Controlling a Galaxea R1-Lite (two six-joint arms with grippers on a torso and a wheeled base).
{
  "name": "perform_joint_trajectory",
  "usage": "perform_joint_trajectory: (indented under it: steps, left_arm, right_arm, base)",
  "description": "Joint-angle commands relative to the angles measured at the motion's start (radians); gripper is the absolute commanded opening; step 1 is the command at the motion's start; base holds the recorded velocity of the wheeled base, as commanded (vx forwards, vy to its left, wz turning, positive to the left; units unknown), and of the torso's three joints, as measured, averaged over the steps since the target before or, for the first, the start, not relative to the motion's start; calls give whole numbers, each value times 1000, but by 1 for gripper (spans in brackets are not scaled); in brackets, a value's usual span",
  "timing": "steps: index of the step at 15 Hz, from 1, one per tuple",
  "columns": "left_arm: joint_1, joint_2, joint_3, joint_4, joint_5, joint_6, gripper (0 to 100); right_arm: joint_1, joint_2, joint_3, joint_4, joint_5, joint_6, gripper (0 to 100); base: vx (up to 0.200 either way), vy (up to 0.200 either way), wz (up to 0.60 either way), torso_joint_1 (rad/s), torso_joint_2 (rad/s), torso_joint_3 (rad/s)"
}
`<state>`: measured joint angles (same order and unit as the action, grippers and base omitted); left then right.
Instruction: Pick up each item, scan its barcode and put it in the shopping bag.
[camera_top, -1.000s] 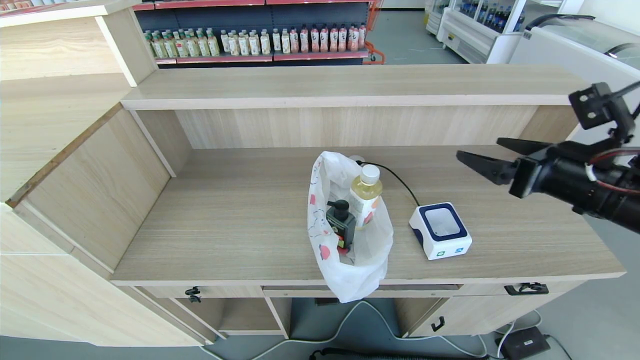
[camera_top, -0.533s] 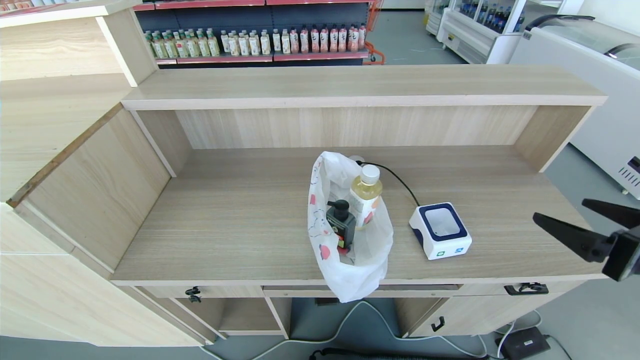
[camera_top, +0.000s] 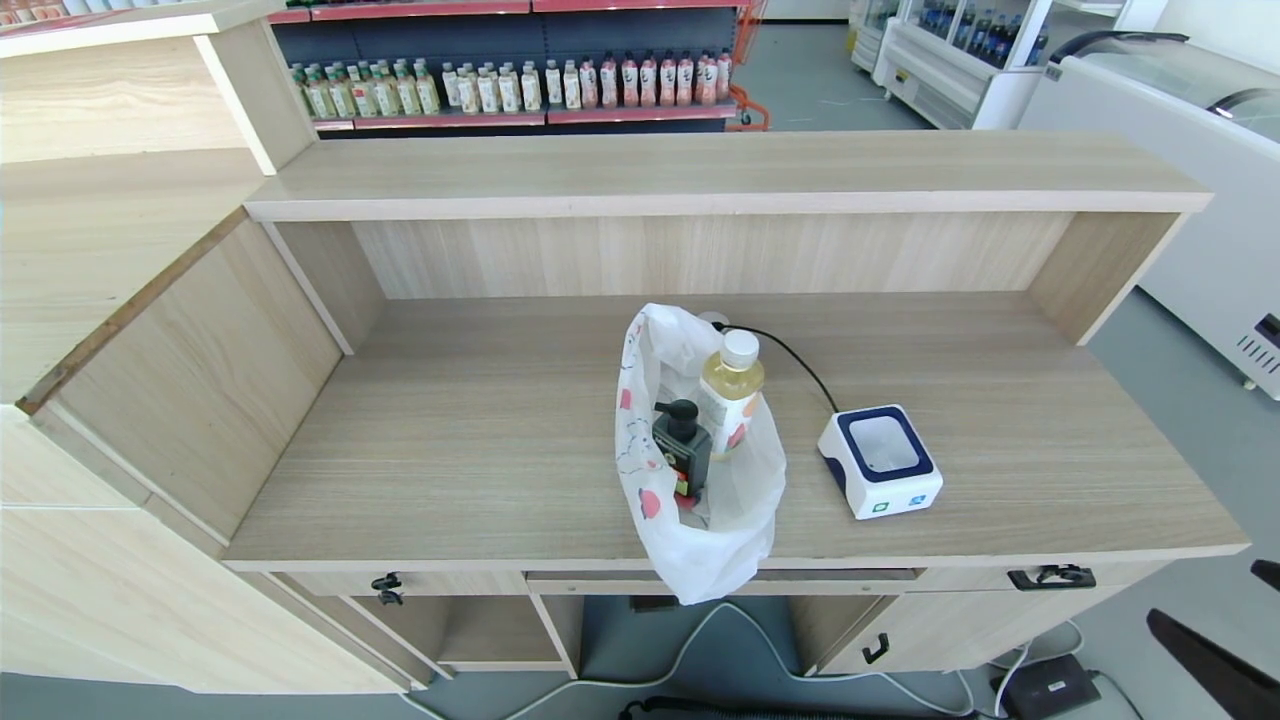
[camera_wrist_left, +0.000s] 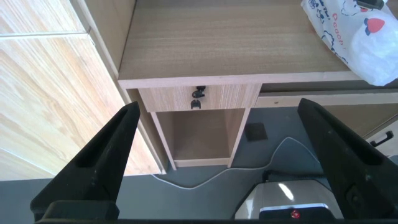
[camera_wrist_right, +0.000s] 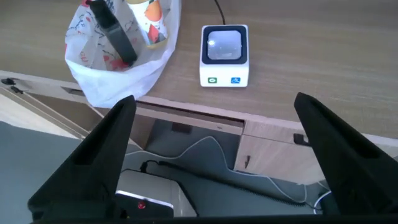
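This place is a shop, most likely a small supermarket, seen from the cashier's side. The wooden desk (camera_top: 480, 440) has a raised ledge (camera_top: 700, 170) toward the customers. On the desk stands a white and blue barcode scanner (camera_top: 881, 460). Just beside it is a thin plastic shopping bag (camera_top: 700, 540) with a drink bottle (camera_top: 731, 385) and a dark pump bottle (camera_top: 681, 445) inside. Behind the desk, a shelf (camera_top: 520, 118) with red edges carries a long row of bottled drinks (camera_top: 520, 85). Farther right are a glass-door cooler (camera_top: 950, 40) with bottles and a white chest freezer (camera_top: 1150, 110).
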<state>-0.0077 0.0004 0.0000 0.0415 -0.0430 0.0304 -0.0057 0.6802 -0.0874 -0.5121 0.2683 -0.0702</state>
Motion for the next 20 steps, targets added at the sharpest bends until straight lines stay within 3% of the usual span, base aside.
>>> perform_joint_trajectory:
  steps: [1, 9, 20]
  left_arm:
    - [0, 0, 0, 0, 0, 0, 100]
    - [0, 0, 0, 0, 0, 0, 100]
    - [0, 0, 0, 0, 0, 0, 100]
  right_arm:
    - [-5, -188, 64, 44, 0, 0, 100]
    - [-17, -597, 87, 365, 3, 1, 100]
    - [3, -680, 87, 426, -15, -11, 100]
  base:
    - [0, 0, 0, 0, 0, 0]
    - [0, 0, 0, 0, 0, 0]
    - [0, 0, 0, 0, 0, 0]
